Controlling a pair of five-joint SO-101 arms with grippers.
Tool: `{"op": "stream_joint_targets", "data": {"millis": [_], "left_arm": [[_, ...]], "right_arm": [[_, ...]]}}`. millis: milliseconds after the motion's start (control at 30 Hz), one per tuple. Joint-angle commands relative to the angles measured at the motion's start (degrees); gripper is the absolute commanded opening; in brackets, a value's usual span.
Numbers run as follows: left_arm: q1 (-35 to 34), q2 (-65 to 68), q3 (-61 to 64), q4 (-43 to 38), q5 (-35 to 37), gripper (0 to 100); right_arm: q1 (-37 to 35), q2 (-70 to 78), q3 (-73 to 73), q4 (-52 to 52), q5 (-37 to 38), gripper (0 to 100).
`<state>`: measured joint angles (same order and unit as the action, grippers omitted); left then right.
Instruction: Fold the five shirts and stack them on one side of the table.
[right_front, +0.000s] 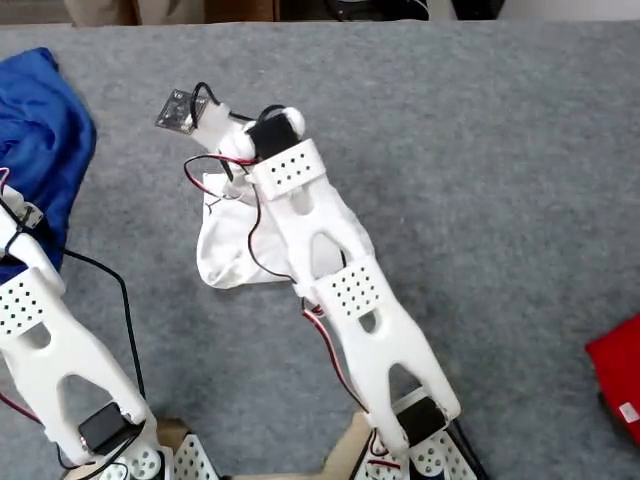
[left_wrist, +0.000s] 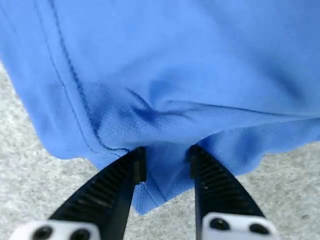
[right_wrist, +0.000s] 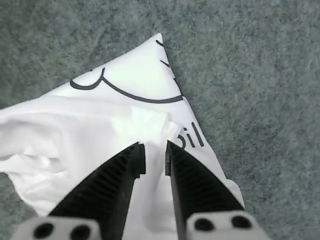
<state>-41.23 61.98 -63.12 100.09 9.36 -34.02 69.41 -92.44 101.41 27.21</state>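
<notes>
A blue shirt (right_front: 40, 130) lies bunched at the table's far left edge. In the left wrist view my left gripper (left_wrist: 166, 157) is part open around a fold near the hem of the blue shirt (left_wrist: 165, 75), and cloth fills the gap between its black fingers (left_wrist: 122, 180). A crumpled white shirt (right_front: 225, 250) with black print lies left of the table's centre, partly under the right arm. My right gripper (right_wrist: 155, 150) is part open above the white shirt (right_wrist: 125, 85) close to its printed corner.
A red shirt (right_front: 618, 368) pokes in at the right edge. The grey felt table (right_front: 480, 150) stretches bare across the centre and right. Both arm bases and loose cables sit along the near edge.
</notes>
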Motion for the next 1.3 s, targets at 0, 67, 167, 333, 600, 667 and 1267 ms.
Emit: {"op": "stream_joint_targets", "data": {"millis": [0, 67, 167, 333, 600, 667, 1267], "left_arm": [[2.9, 0.1, 0.3, 0.3, -0.4, 17], [2.9, 0.1, 0.3, 0.3, -0.4, 17], [2.9, 0.1, 0.3, 0.3, -0.4, 17], [2.8, 0.1, 0.3, 0.3, -0.4, 17], [2.8, 0.1, 0.4, 0.3, -0.4, 17], [2.8, 0.1, 0.4, 0.3, -0.4, 17], [2.8, 0.1, 0.4, 0.3, -0.4, 17]], "right_arm": [[1.3, -1.5, -2.0, 0.8, 0.4, 8.0], [1.4, -2.2, -1.0, 0.8, 0.4, 8.2], [1.1, -2.6, 1.0, 0.7, 0.4, 8.8], [0.0, -2.4, 5.4, 0.3, 0.4, 24.2], [-0.8, 2.0, 8.0, -3.0, 0.4, 25.2], [-0.7, 2.7, 7.7, -3.0, 0.4, 17.6], [2.2, -8.7, 3.1, 0.9, 1.9, 8.0]]}}
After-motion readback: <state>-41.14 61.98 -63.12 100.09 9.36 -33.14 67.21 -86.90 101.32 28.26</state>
